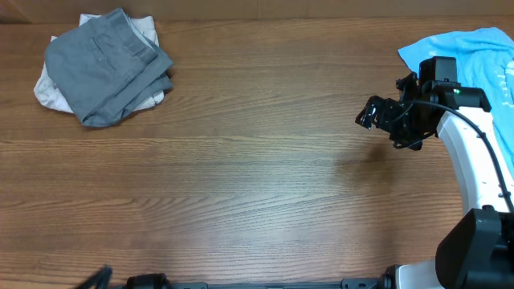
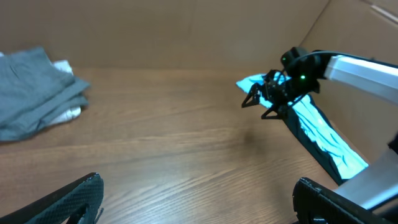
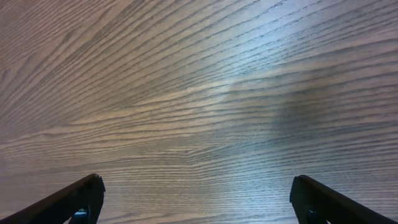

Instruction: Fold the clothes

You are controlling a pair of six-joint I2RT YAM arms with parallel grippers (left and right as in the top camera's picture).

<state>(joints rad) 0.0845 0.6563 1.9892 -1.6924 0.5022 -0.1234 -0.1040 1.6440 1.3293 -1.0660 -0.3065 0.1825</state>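
Note:
Folded medium-grey shorts (image 1: 108, 64) lie at the far left of the table on top of a pale beige garment (image 1: 50, 90); they also show in the left wrist view (image 2: 31, 90). A light-blue T-shirt (image 1: 474, 48) lies crumpled at the far right edge, also in the left wrist view (image 2: 317, 127). My right gripper (image 1: 381, 116) is open and empty, held above bare wood just left of the T-shirt; its fingers (image 3: 196, 199) frame only table. My left gripper (image 2: 199, 199) is open and empty, high at the near edge (image 1: 104, 279). A black garment shows beside the T-shirt.
The wooden table (image 1: 241, 177) spans the view. The right arm's white body (image 1: 474, 160) reaches in from the near right corner. A brown cardboard wall (image 2: 186, 31) stands behind the table.

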